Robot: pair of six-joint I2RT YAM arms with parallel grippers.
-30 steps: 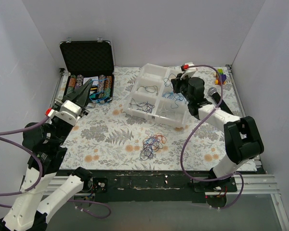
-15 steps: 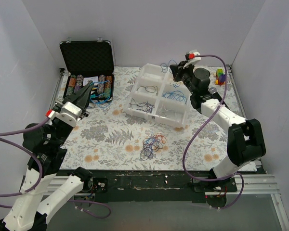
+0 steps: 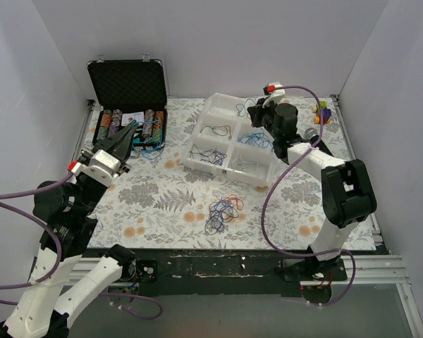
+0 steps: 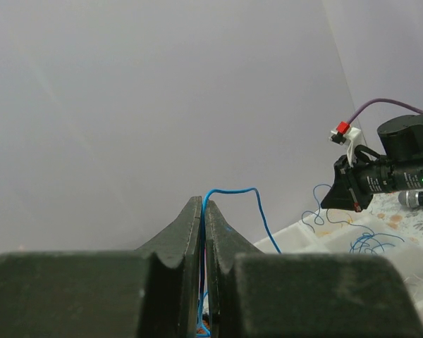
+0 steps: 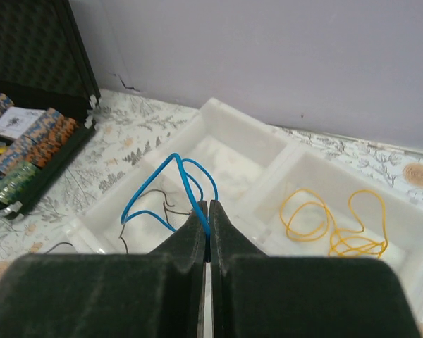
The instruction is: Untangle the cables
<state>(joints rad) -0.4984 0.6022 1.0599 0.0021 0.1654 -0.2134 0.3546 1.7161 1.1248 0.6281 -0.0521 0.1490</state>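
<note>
One wire in each grip

We count one white tray (image 3: 218, 167) beneath the right gripper (image 5: 208, 205), one black case (image 3: 127, 83) beyond the left gripper (image 4: 203, 205), one tangle of cables (image 3: 224, 210) well apart from both. Each gripper is clamped on one wire: left a blue cable (image 4: 234, 190), right a blue loop (image 5: 170, 169)

No writing can be read anywhere; the white card (image 3: 132, 116) in the black case (image 3: 127, 83) is too small.

Plain white walls (image 3: 233, 42) around a floral-clothed table (image 3: 162, 201)
</note>
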